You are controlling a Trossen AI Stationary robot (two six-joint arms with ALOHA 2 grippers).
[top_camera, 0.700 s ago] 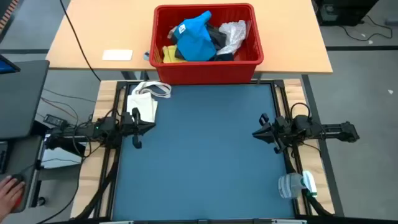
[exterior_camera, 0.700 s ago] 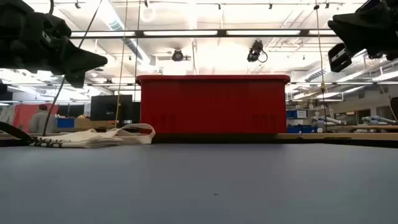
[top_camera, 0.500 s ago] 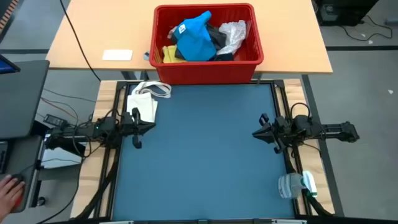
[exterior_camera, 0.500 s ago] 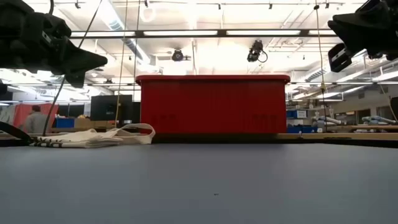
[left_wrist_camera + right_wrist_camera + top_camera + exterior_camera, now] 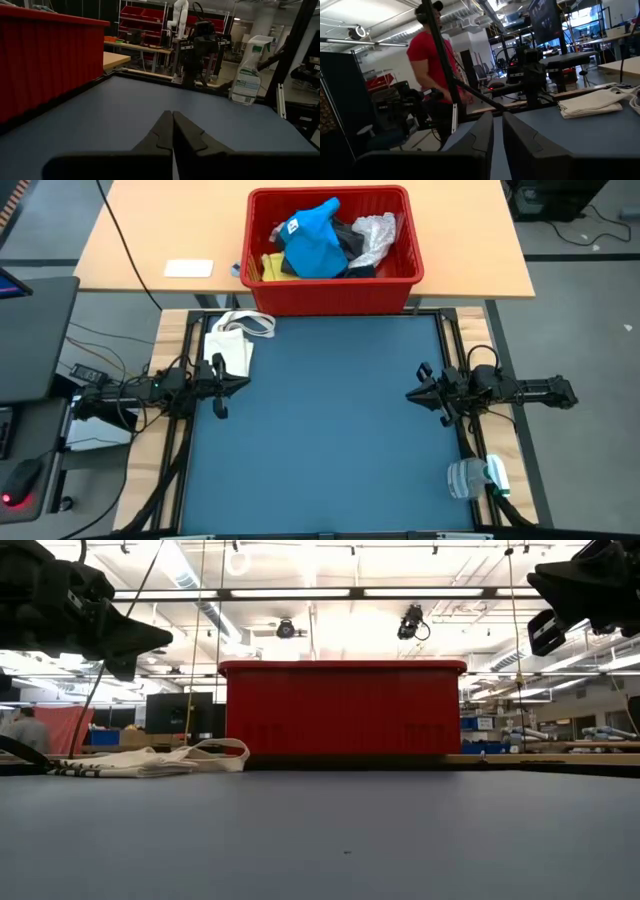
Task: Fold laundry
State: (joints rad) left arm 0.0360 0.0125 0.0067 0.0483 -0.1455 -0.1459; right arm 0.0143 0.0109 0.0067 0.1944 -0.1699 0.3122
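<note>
The laundry lies heaped in a red basket (image 5: 330,280) on the wooden table beyond the blue mat. A bright blue garment (image 5: 312,242) is on top, a yellow one (image 5: 272,266) sits at its left, with a dark one (image 5: 350,242) and a white lacy one (image 5: 376,232) at its right. My left gripper (image 5: 245,383) hovers shut over the mat's left edge, pointing toward the table's right edge. My right gripper (image 5: 410,394) hovers over the mat's right edge and faces it. A narrow gap shows between its fingers (image 5: 497,115). Neither holds anything.
A cream tote bag (image 5: 230,345) lies flat on the mat's far left corner. A clear spray bottle with green trim (image 5: 475,477) stands at the near right corner. The blue mat (image 5: 330,440) between the arms is bare. A person in a red shirt (image 5: 432,60) stands beyond the table's left side.
Both arms have kept still. A person's hand at the lower left, off the table, has gone out of the high view.
</note>
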